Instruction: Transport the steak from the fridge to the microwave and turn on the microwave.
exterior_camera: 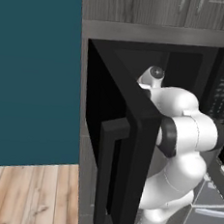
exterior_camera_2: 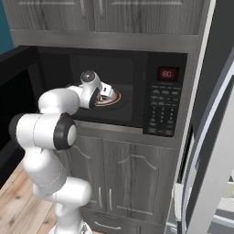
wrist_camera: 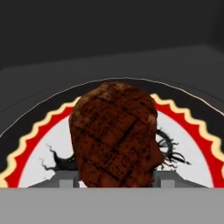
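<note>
A kitchen wall of grey wood-grain cabinets (exterior_camera_2: 123,173) holds a black built-in microwave (exterior_camera_2: 160,105), with a teal wall (exterior_camera: 35,72) and a plank floor (exterior_camera: 28,193) to its left. The microwave door (exterior_camera: 125,149) stands swung wide open toward the robot, its thick black handle (exterior_camera: 109,167) facing out. The keypad (exterior_camera_2: 163,109) sits on the right side of the oven front, below a small red display (exterior_camera_2: 167,73). At the right edge of the right base view a light-grey fridge door (exterior_camera_2: 215,137) hangs open.

The white arm (exterior_camera_2: 50,130) reaches into the oven cavity. The hand (exterior_camera_2: 108,93) is inside, over a round plate (wrist_camera: 192,144) with a red and cream scalloped rim and a dark drawing on white. The steak (wrist_camera: 114,133), a dark reddish-brown lump with grill marks, sits between the two fingers (wrist_camera: 65,180) at the near edge of the plate. The fingers stand partly apart with the meat filling the gap; the pictures cannot tell whether they press it or whether it rests on the plate.
</note>
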